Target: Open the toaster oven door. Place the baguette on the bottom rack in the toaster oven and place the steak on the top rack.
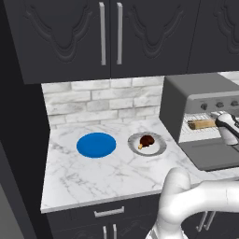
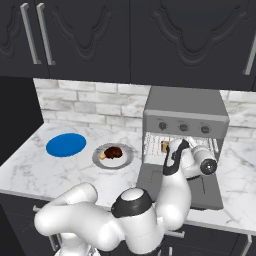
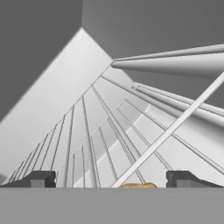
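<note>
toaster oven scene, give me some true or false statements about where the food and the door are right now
1. The toaster oven door is folded down open. True.
2. The steak lies on the blue plate. False: it lies on the grey plate beside the blue one, which holds nothing.
3. The baguette is inside the toaster oven on a wire rack. True.
4. The gripper is shut on the baguette. False: its fingertips stand wide apart, with a tan sliver of the loaf showing low between them.
5. The steak is already in the oven. False: it is out on the counter.
</note>
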Controlling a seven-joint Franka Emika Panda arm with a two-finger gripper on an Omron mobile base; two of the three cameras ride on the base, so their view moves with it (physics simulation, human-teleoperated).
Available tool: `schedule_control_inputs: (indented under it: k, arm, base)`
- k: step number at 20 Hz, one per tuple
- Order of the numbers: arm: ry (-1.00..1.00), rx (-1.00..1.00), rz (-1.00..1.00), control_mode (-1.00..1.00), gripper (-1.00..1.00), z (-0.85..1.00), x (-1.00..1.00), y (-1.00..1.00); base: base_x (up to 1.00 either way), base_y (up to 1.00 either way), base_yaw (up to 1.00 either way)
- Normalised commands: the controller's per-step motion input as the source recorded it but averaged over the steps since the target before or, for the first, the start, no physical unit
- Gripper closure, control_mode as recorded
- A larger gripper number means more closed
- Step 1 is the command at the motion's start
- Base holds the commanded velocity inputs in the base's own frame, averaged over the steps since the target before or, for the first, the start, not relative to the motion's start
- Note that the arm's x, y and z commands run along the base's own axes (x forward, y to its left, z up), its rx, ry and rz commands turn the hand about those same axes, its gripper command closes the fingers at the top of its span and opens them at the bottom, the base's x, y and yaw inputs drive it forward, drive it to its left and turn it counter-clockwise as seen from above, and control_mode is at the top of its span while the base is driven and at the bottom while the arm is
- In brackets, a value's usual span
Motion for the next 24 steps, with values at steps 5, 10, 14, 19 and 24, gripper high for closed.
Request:
schedule_control_inputs:
  k: [5,10,14,19,24]
  arm:
    - [0.00,0.00,0.05,-1.00,1.00,-0.07,0.22,0.06]
    - [0.01,0.00,0.07,-1.00,1.00,-0.09,0.11,0.00]
    - [0.07,0.00,0.10,-1.00,1.00,-0.06,0.00,-0.01]
    - [0.10,0.00,0.09,-1.00,1.00,-0.04,0.00,0.00]
    - [0.13,0.00,0.09,-1.00,1.00,-0.16,-0.02,0.00]
  base:
    - [0.00,0.00,0.00]
    - [0.00,0.00,0.00]
    - [0.00,0.00,0.00]
    - [0.00,0.00,0.00]
    - [0.00,0.00,0.00]
